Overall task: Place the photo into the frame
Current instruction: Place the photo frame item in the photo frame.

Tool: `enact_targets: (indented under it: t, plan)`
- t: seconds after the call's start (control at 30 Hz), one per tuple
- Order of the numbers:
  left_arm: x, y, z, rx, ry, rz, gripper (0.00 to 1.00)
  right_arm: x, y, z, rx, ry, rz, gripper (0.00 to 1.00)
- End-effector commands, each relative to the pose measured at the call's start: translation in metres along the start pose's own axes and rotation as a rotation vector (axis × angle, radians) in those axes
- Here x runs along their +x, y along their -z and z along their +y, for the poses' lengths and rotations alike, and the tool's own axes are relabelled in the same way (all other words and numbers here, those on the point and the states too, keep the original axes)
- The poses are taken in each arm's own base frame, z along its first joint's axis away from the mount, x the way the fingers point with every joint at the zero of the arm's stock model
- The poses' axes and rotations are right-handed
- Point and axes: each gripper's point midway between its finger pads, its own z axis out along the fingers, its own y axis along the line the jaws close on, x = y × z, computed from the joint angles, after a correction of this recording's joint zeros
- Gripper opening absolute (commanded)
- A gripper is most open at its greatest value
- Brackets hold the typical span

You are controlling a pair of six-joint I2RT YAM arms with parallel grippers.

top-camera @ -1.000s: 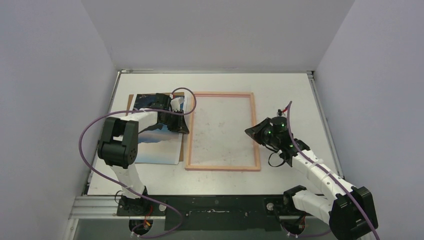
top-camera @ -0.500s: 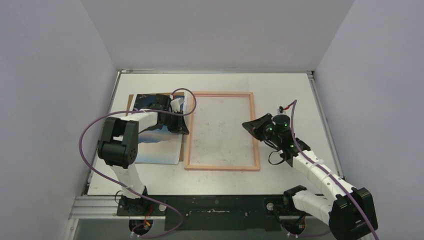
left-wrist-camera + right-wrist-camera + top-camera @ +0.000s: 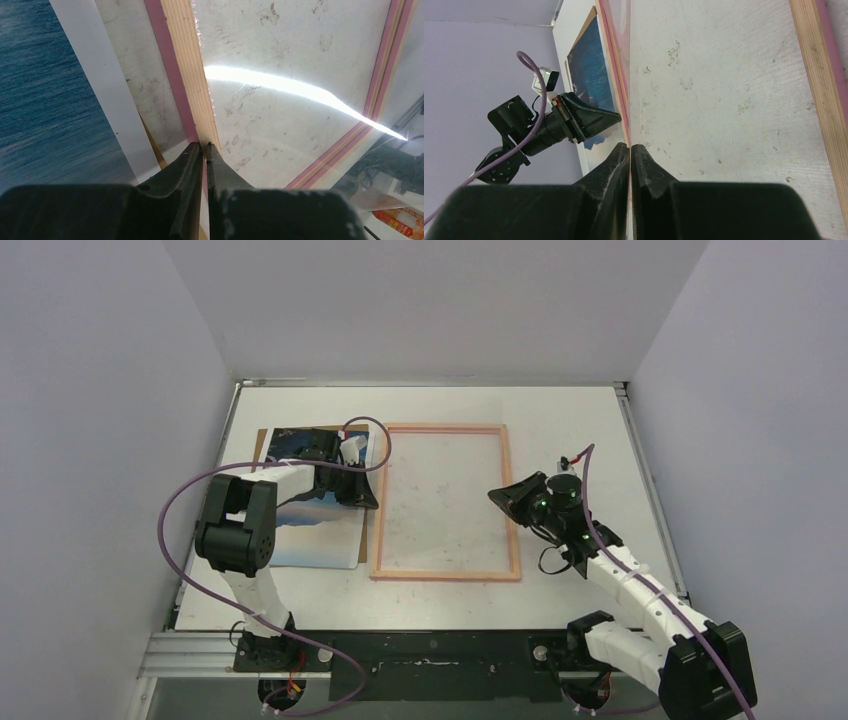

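- My L gripper [image 3: 204, 146], via its wrist cam: jaws drawn all but together, only a slit between them, tips right at the left rail of the frame [image 3: 445, 428]. I can't tell whether they pinch the rail or merely touch it.
- My R gripper [image 3: 629, 146]: jaws pressed closed w/ nothing between them, tips well above the scuffed table [image 3: 580, 420] inside the frame, near its right rail.
- The frame lies flat mid-table, long sides running away from the arm bases. The rails show a pale wood face up, w/ pink along the edge.
- The photo [image 3: 318, 540] lies flat just left of the frame, outside it. It is deep blue, w/ pale clouds at the near end, and my L arm reaches across its far half.
- A brown backing board [image 3: 262, 448] peeks out from under the photo's far-left corner.
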Motion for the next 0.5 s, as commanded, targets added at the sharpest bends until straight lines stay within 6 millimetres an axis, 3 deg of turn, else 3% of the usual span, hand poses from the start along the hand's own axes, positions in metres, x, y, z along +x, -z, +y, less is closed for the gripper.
enact_targets:
  t: [0.0, 0.47]
  plan:
    - [0.001, -0.003, -0.004, 0.023, -0.009, -0.005, 0.05, 0.003, 0.006, 0.004, -0.037, 0.010, 0.007, 0.05]
    - [-0.001, -0.004, 0.000, 0.003, -0.003, -0.018, 0.00, 0.003, 0.014, 0.031, -0.137, -0.060, 0.025, 0.05]
